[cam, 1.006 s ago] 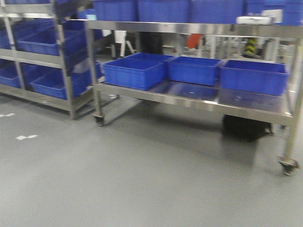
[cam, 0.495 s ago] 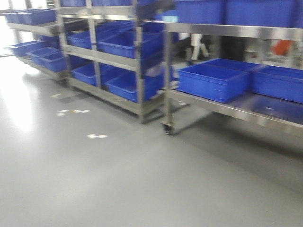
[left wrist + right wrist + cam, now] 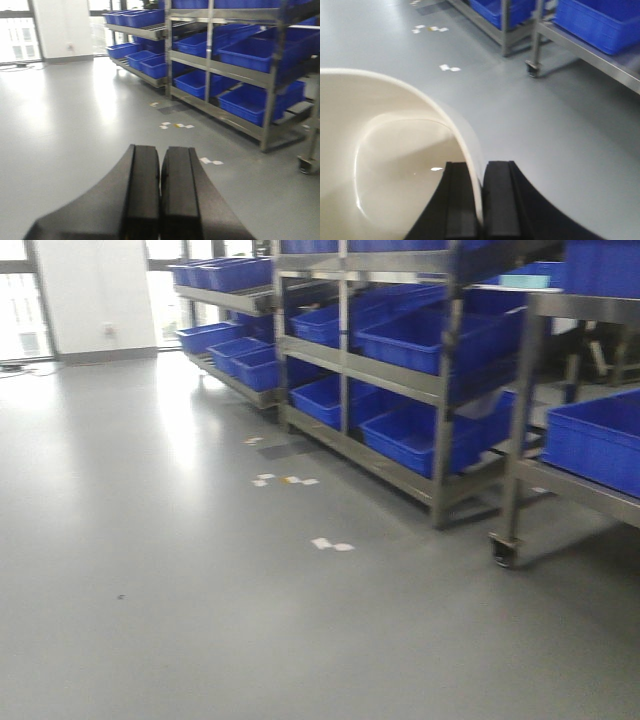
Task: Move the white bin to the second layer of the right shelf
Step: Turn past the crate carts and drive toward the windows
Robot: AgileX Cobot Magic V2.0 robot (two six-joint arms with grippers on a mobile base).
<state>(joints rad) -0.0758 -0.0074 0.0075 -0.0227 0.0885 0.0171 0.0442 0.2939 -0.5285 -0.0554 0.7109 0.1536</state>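
One glossy, round-walled white bin (image 3: 395,165) sits pinched in right pincer (image 3: 480,180).

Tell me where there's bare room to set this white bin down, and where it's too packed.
Open: the grey floor left of the steel racks, marked with a few small tape marks. Crowded: the rack levels in view are lined with blue crates. The right pincer grips the white bin by its wall.
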